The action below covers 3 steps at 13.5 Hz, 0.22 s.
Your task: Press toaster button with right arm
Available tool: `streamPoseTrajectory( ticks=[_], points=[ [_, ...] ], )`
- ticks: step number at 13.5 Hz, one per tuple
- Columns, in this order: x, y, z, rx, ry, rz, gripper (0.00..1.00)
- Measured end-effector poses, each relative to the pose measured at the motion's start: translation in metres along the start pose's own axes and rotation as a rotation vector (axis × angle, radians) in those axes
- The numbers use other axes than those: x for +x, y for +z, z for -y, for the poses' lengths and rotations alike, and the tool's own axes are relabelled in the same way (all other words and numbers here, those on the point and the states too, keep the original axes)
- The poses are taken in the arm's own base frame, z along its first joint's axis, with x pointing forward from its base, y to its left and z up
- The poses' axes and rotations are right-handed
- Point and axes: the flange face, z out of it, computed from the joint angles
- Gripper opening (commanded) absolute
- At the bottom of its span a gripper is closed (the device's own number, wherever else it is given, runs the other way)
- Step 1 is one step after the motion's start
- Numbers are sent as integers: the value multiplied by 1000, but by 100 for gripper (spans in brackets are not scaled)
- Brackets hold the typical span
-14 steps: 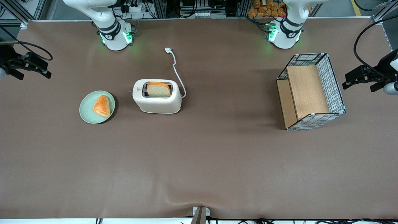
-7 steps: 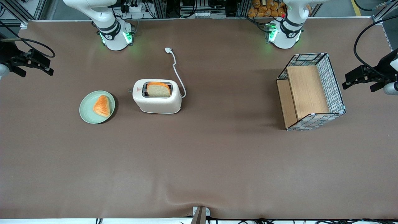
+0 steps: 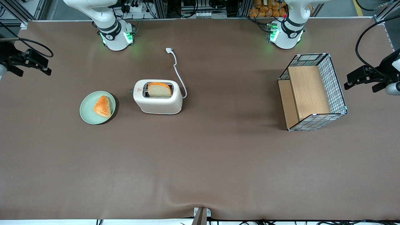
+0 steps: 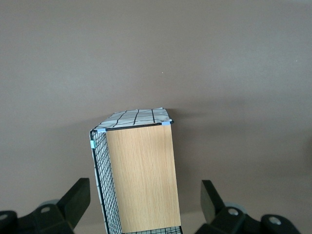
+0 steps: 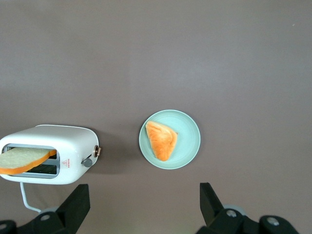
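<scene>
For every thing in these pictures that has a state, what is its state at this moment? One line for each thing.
toaster: upright, one bread slice standing high in a slot.
toaster button: untouched, nothing is pressing it.
plug: lying loose on the table, not connected.
plate: holds one orange pastry piece.
wire basket: lying on its side, wooden shelf inside.
gripper: open, holding nothing, high above the table's working-arm end, away from the toaster.

Robotics lab: aluminium-framed rig (image 3: 162, 7), cabling, brown-covered bench (image 3: 200, 162).
</scene>
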Motion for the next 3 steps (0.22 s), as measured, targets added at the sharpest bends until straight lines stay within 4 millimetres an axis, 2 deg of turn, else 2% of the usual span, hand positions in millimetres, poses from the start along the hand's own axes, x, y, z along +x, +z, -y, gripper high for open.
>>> streamPoseTrajectory(
  ticks=[3],
  points=[
    [0, -6, 0, -6, 0, -10, 100]
  ],
)
